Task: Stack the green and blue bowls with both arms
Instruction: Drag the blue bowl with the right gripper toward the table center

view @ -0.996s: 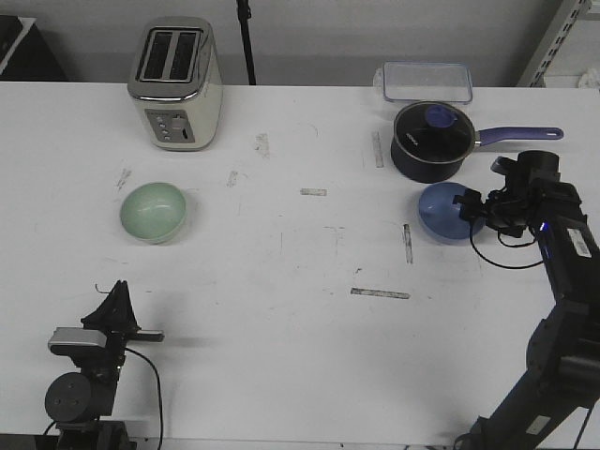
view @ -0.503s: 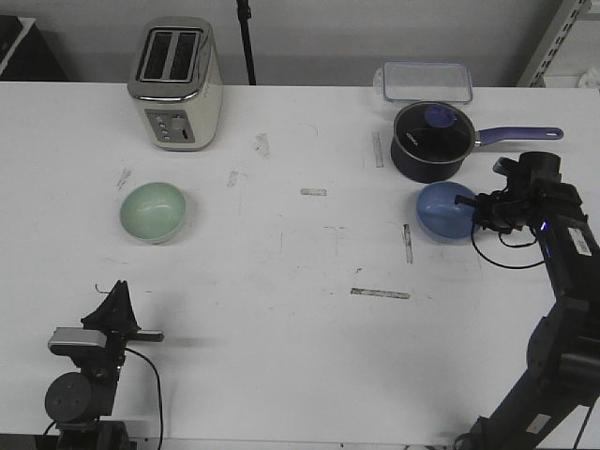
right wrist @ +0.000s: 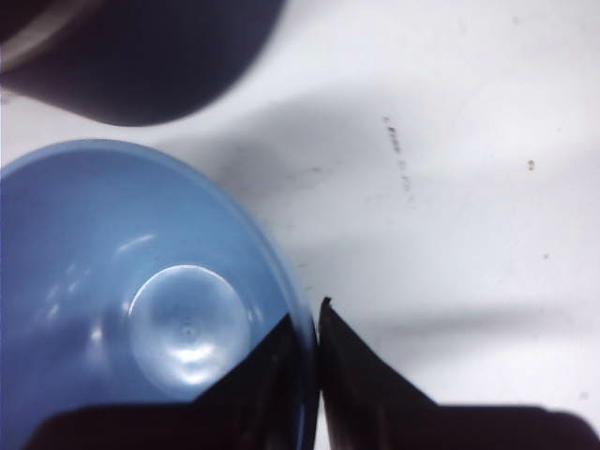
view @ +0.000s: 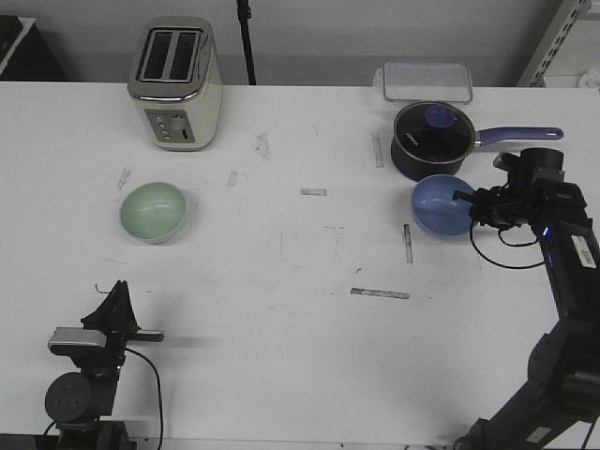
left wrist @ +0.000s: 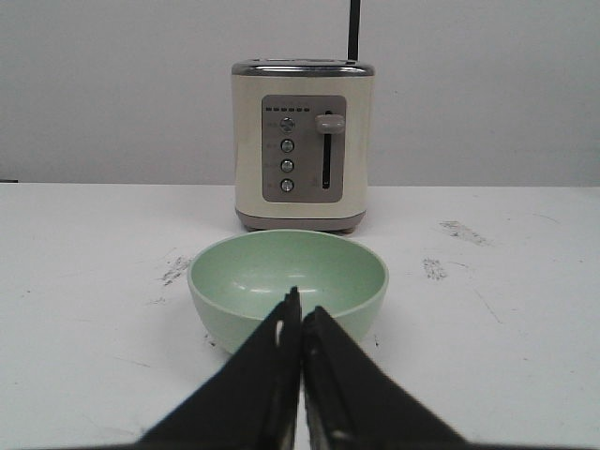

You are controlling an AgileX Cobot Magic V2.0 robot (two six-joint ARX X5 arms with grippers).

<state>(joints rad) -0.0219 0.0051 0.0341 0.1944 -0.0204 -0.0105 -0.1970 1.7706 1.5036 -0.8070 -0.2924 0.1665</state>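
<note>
I'm pinching the blue bowl (view: 441, 206) rim with the right gripper (right wrist: 314, 337) for carrying toward the green bowl (view: 153, 211); left gripper (left wrist: 300, 323) sitting closed, empty.

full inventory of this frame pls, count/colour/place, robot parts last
green bowl: 1, pale mint green, left side of the table, in front of the toaster, upright
blue bowl: 1, periwinkle blue, right side, just in front of the saucepan, rim pinched by the right tool
saucepan: 1, dark with purple handle, right rear, glass lid on it
toaster: 1, cream and silver, left rear
plastic container: 1, clear, behind the saucepan
table: 1, white, scuffed
left tool: 1, black, fingers together, at the near-left edge, pointed at the green bowl, apart from it
right tool: 1, black, shut on the blue bowl's rim
</note>
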